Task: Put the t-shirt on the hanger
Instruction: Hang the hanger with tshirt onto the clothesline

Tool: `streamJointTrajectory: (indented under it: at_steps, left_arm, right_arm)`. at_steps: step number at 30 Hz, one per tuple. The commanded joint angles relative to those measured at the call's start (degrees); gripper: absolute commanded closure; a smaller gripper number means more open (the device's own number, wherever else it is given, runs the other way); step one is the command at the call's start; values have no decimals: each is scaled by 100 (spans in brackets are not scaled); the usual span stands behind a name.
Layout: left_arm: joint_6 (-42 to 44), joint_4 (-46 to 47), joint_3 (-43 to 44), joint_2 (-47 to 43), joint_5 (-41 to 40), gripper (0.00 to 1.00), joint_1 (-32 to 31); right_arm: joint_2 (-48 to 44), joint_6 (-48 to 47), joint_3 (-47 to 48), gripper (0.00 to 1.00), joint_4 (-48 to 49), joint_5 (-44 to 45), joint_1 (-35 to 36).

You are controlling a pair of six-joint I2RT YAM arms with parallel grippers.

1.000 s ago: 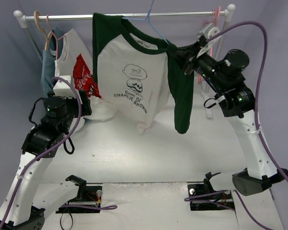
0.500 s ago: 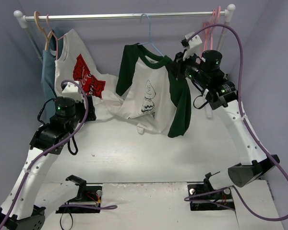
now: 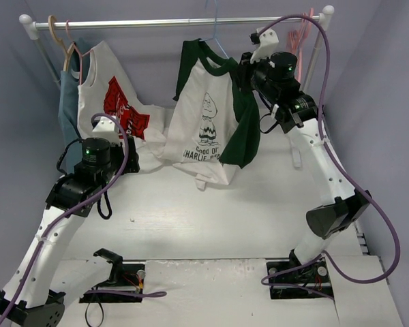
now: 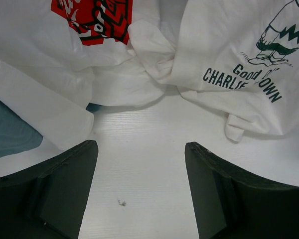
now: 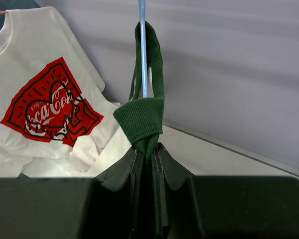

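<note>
Two right fingers (image 5: 149,162): clamping the t-shirt (image 5: 142,117) by green ribbing, under the hanger (image 5: 142,50).
Both left fingers (image 4: 140,149): gaping, t-shirt lying ahead.

White table (image 3: 191,218) bears t-shirt (image 3: 204,136) hem, red-graphic shirt (image 3: 95,78) hem.

You've got two arms, same build; L arm (image 3: 44,238) and R arm (image 3: 327,170) are white links w/ rows of small dark holes; joints are fat black housings; a green light (image 3: 88,151) glows atop the L one; a purple cable (image 3: 125,148) runs along each arm; L gripper (image 4: 140,149) has plain matte dark wedge fingers; R gripper (image 5: 148,152) is the same dark plastic, ridged nr the tips.
</note>
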Motion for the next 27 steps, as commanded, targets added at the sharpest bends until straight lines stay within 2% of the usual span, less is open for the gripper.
streamJointTrajectory:
  at_steps: [1,9,10,12,13,14,15,17,18,21,27]
  left_arm:
    - [-72,69,103,3,5,29,29]
    - [-89,-45,24,-24,-30,29,29]
    - [-90,-45,33,-24,-22,29,29]
    - [-98,-115,68,-15,-31,29,29]
    - [-98,-133,120,11,-39,29,29]
    - [-98,-168,147,20,-74,29,29]
    - [-98,-238,182,29,-83,29,29]
    - [-107,-291,235,20,-136,29,29]
    - [-133,-335,244,11,-136,29,29]
    - [-195,-423,253,-59,-92,29,29]
    - [-344,-704,165,-225,-136,29,29]
  right_arm:
    - [-6,310,378,100,1045,211,-20]
    - [-224,513,-605,100,1396,88,68]
    - [-320,513,-685,96,1405,70,77]
    - [-435,495,-843,85,1440,26,103]
    - [-566,443,-1010,69,1449,9,103]
    - [-646,407,-1090,59,1449,8,103]
    - [-734,346,-1169,40,1449,26,112]
    - [-1050,127,-1441,31,1414,61,103]
    - [-1173,74,-1538,22,1397,96,95]
    - [-1996,-137,-2064,13,1335,298,95]
    - [-3824,-445,-3821,1,1221,974,95]
